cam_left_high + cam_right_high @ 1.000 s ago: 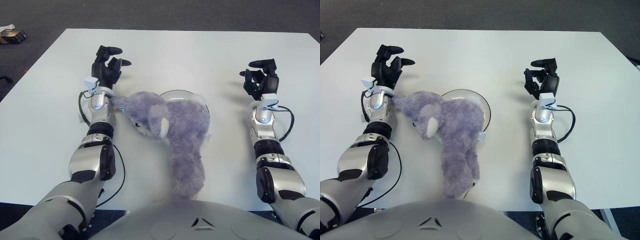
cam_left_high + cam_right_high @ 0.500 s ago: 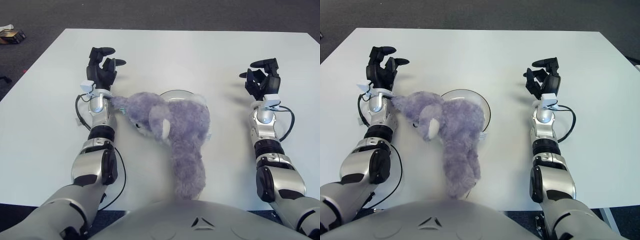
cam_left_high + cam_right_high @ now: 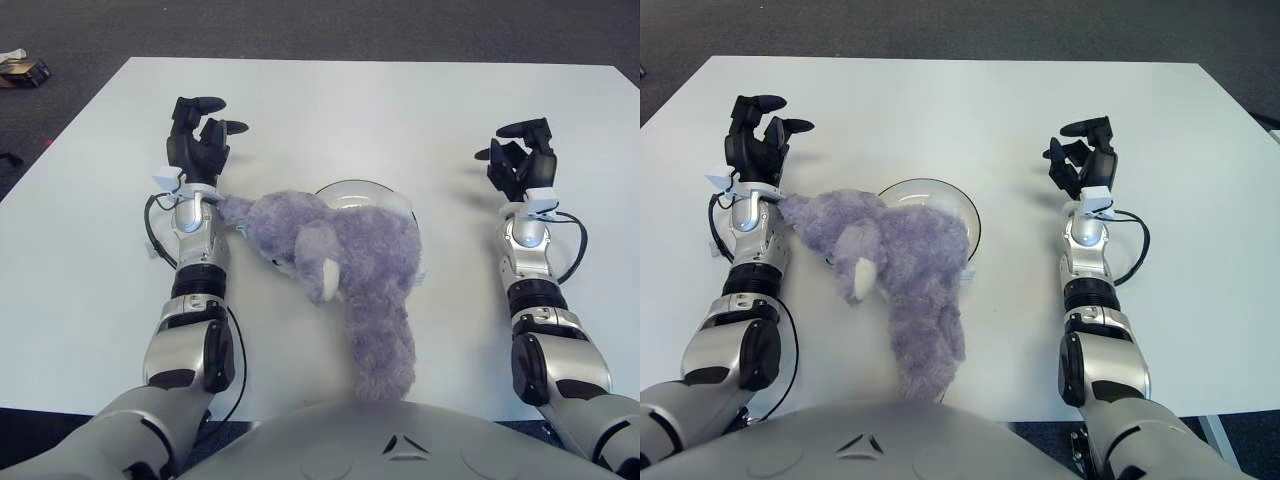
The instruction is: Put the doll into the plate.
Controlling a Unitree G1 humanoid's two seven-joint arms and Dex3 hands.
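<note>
Nearest the robot's body, the tail end of the purple plush doll (image 3: 350, 275) reaches almost to the front edge of the white table (image 3: 90, 250). From there the doll stretches away and to the left — its middle lies over the near part of the glass plate (image 3: 940, 196), covering much of it, while the far rim shows bare beyond the fur. The doll's head end, with a pale ear patch, lies off the plate to the left, and a furry tip touches the left forearm just below the wrist.

Farther out, the left hand (image 3: 198, 142) is raised above the table left of the plate, fingers loosely spread and holding nothing. The right hand (image 3: 520, 160) shows well to the right of the plate — fingers likewise relaxed and empty.
</note>
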